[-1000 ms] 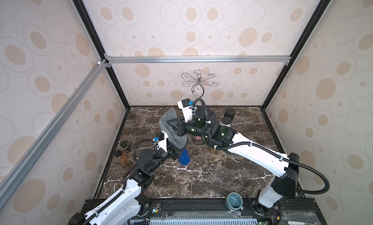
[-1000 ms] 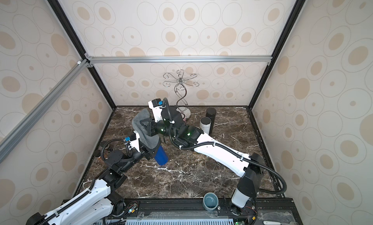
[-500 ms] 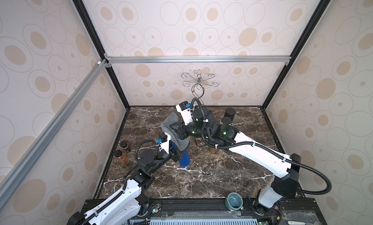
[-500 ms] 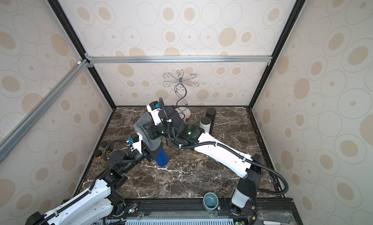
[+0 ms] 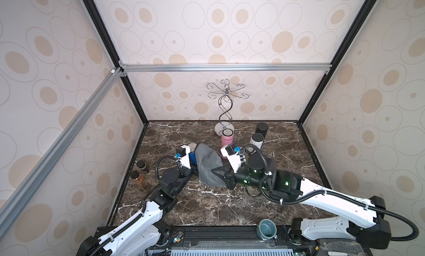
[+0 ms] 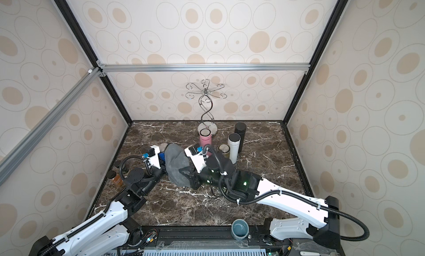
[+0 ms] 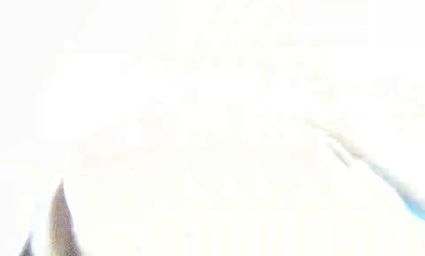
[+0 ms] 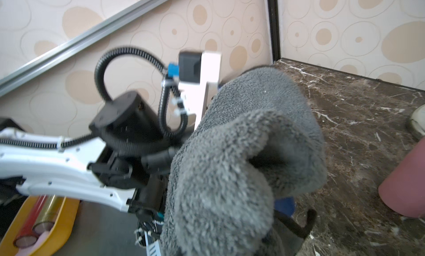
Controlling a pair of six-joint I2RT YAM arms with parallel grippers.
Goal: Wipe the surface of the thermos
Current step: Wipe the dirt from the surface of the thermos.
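Right fingers (image 5: 218,174), pinching grey cloth (image 5: 208,166), have dragged it down over blue thermos (image 5: 192,157), clamped in left fingers (image 5: 194,169) just beside them. Lower body now covered; wiping stroke looks well under way.

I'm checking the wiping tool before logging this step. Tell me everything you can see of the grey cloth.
The grey cloth is a thick, fluffy, terry-like rag, plain dark grey, bunched into soft folds. It lies draped over the blue thermos, hiding most of it, over the centre-left of the marble tabletop. The right gripper pinches one side of it with shut jaws. No stains or tears show.
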